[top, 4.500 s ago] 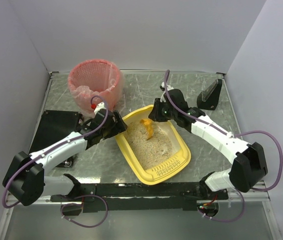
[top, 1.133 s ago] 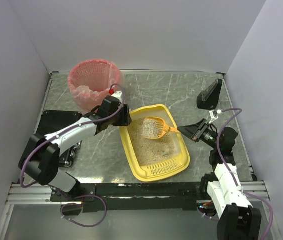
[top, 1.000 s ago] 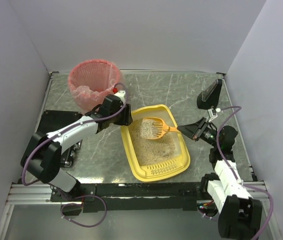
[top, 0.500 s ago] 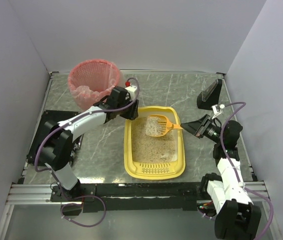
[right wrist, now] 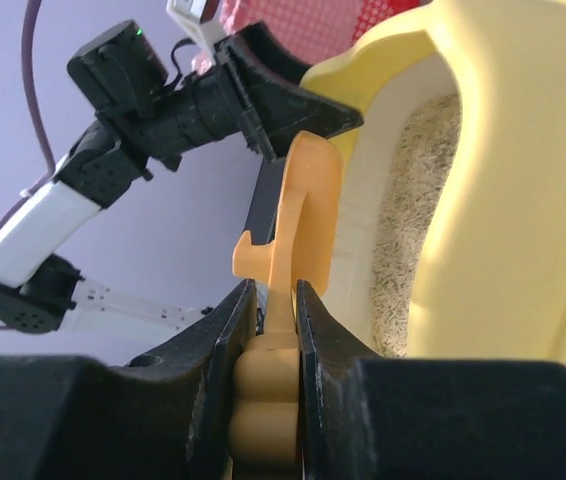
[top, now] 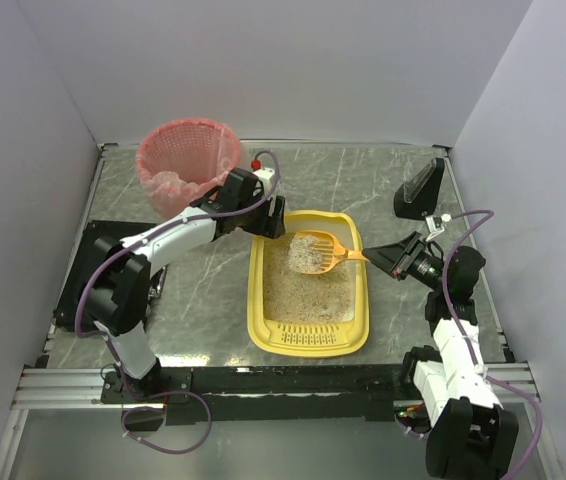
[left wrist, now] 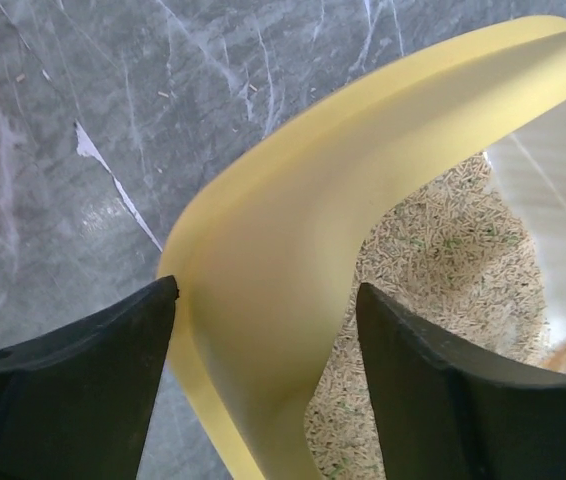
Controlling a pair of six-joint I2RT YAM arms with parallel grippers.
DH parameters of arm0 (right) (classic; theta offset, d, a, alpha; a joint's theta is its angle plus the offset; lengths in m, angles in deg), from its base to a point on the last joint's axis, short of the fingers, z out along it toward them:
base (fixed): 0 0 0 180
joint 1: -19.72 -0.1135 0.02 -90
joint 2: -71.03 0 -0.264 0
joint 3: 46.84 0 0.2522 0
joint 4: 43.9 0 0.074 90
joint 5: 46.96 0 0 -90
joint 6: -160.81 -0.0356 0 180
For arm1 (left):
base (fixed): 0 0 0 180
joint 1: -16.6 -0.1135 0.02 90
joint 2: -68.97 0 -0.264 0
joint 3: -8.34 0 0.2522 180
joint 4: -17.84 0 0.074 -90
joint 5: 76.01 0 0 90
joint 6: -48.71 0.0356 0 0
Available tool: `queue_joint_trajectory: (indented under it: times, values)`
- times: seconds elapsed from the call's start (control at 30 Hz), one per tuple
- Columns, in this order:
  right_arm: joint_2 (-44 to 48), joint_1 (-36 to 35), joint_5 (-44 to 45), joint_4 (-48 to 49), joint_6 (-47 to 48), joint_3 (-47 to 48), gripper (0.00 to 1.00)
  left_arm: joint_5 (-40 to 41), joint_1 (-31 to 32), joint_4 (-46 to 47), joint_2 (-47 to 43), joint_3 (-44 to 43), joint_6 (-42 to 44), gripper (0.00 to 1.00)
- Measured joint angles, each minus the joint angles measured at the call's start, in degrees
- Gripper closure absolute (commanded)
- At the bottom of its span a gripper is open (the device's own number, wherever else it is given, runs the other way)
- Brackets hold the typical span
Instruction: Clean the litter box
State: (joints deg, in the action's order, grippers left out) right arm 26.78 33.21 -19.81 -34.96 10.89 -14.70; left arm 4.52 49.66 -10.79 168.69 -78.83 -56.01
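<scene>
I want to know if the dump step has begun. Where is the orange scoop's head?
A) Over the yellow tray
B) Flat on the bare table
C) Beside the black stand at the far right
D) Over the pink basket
A: the scoop, its handle pinched in the right gripper, hangs over the litter box with litter on it, well short of the pink basket.

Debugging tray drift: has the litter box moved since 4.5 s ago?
Yes. The litter box has rotated: it lay diagonal before, now its long sides run square to the black rail along the near edge, slotted end swung left.
</scene>
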Motion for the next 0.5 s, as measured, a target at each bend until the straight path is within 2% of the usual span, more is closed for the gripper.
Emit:
queue_joint_trajectory:
  times: [0.13, 0.17, 0.3, 0.37, 0.5]
  values:
    - [1.14, 1.46, 0.39, -1.68, 0.57, 0.5, 1.0, 0.02, 0.0, -0.35, -1.16, 0.09, -1.66, 0.11]
    - [0.11, 1.55, 0.31, 1.07, -0.72, 0.15, 1.0, -0.02, 0.0, -0.33, -1.84, 0.11, -2.14, 0.01]
    - [-3.1, 1.79, -1.14, 12.09, -7.63, -2.16, 1.0, -0.85, 0.02, 0.42, -5.53, 0.11, -4.11, 0.01]
    - [-1.62, 2.16, -2.29, 10.56, -7.19, -3.5, 1.0, -0.96, 0.02, 0.66, -7.63, 0.13, -5.55, 0.01]
    - [3.26, 2.01, -0.44, 0.37, -0.31, -1.75, 1.0, -0.61, 0.02, 0.74, -10.36, 0.33, -7.72, 0.01]
